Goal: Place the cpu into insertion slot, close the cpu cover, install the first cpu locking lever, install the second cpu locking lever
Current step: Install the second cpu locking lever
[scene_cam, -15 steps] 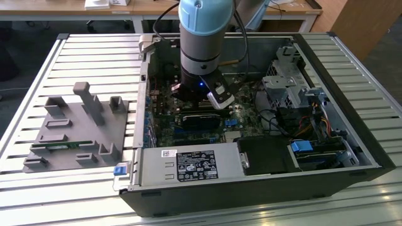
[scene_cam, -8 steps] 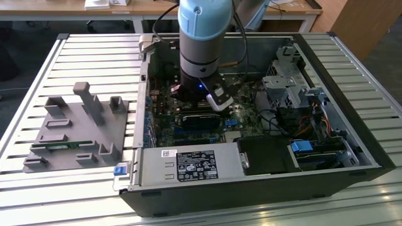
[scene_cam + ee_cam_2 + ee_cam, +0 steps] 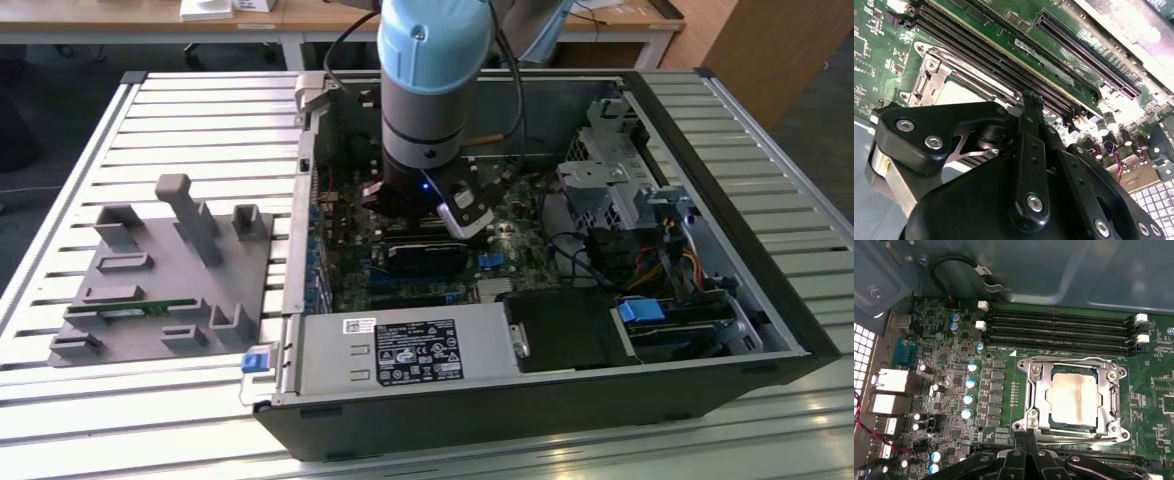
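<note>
Pale silvery-beige metal marks the cpu (image 3: 1075, 399), which lies flat in the insertion slot (image 3: 1040, 401) on the green motherboard (image 3: 1004, 405), framed by the silvery cpu cover (image 3: 1034, 371), which appears closed down around it. In the first wrist view the gripper (image 3: 1026, 437) stands just beside the socket's edge, on the side away from the four long black memory slots (image 3: 1059, 327); the chip lies directly beyond the fingertips, towards those slots. The black fingers (image 3: 1021, 440) appear drawn together, tips touching or nearly so, with nothing seen held between them. A thin locking lever (image 3: 1074, 360) runs along the cover's side facing the memory slots, its long axis parallel to them; whether it is latched cannot be told. In the second wrist view the gripper (image 3: 1031, 100) points at the same socket, the cpu cover (image 3: 936, 75) lying just left of its tip. In the exterior view the arm (image 3: 427, 90) reaches straight down into the open computer case (image 3: 747, 300); a grey fixture (image 3: 160, 270) sits well apart at the exterior view's left.
</note>
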